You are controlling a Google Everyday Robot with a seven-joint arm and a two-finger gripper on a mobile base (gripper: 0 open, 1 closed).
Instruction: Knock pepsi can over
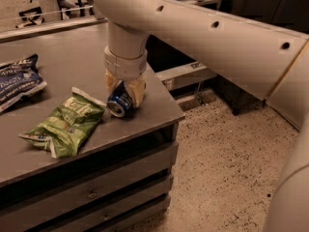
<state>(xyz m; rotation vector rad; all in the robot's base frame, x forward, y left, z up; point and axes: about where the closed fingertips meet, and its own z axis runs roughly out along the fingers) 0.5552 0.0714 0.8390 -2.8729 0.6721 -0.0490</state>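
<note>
Gripper: the gripper (124,95) hangs from a thick, pale, round wrist (126,52), pointing down at the near right part of the table (72,57), close to its front corner.
Gripper state: its two beige fingers (138,90) stand one on each side of the pepsi can (118,103) and are opening, so the gripper no longer pinches the can between them.
Pepsi can: dark blue, tipped far over on a slant, with its silver top and rim facing the lower left and its other end up between the fingers. The low rim is at the table surface or only just above it; which of the two cannot be told.
Arm: a broad, pale arm (207,37) with small dark holes along it runs from the wrist up and across to the right edge of the view.
Green snack bag: a crinkled green snack bag (67,122) lies flat on the table just left of the can, with its nearest corner close to the can's silver top.
Blue snack bag: a crinkled blue snack bag (17,81) lies at the left edge of the table, well apart from the can.
Table: a grey top with dark drawer fronts (91,192) under its front edge.
Floor: a speckled floor (222,168) lies to the right of the table.
</note>
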